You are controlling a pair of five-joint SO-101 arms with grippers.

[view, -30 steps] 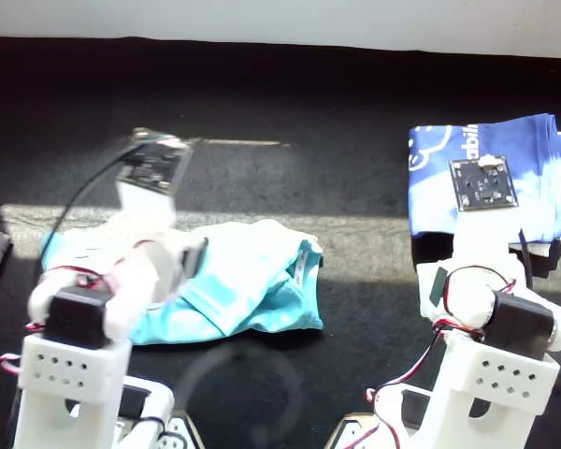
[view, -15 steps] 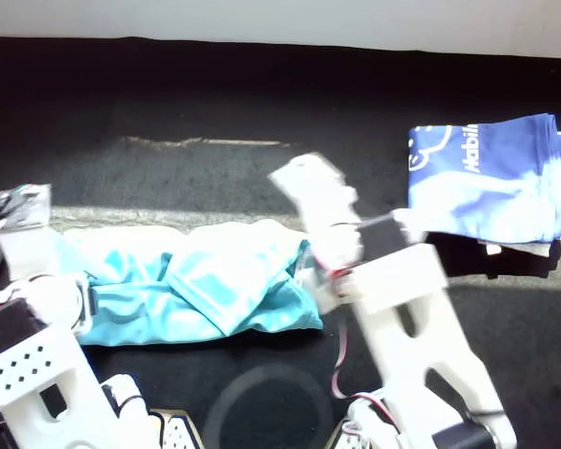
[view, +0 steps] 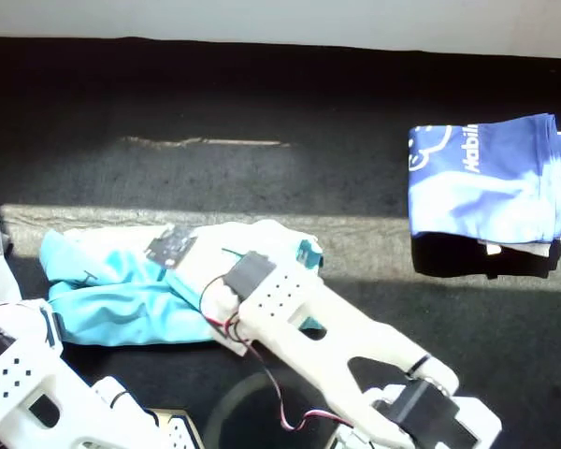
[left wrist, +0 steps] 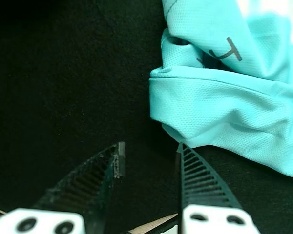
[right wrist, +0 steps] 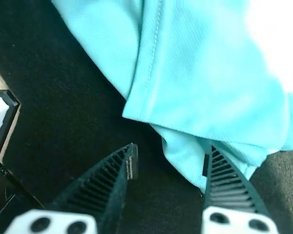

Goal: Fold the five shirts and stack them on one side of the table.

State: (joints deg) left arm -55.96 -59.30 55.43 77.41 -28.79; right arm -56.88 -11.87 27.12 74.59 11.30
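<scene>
Shirt (view: 103, 301) lies crumpled at the table's (view: 262, 103) near left. The left gripper (left wrist: 149, 148), jaws open, hangs over bare table just off a fold. The right gripper (right wrist: 168, 153), also open, has one finger at a hem. Closing here may catch one layer, or none, and drag the bunch. The right arm (view: 299, 309) slants across the shirt. The folded stack (view: 486, 182) sits far right.

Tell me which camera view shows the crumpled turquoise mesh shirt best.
The high view: it shows the turquoise shirt end to end on the black table, though an arm covers its middle. The left wrist view shows one folded end close up; the right wrist view shows a stitched hem.
</scene>
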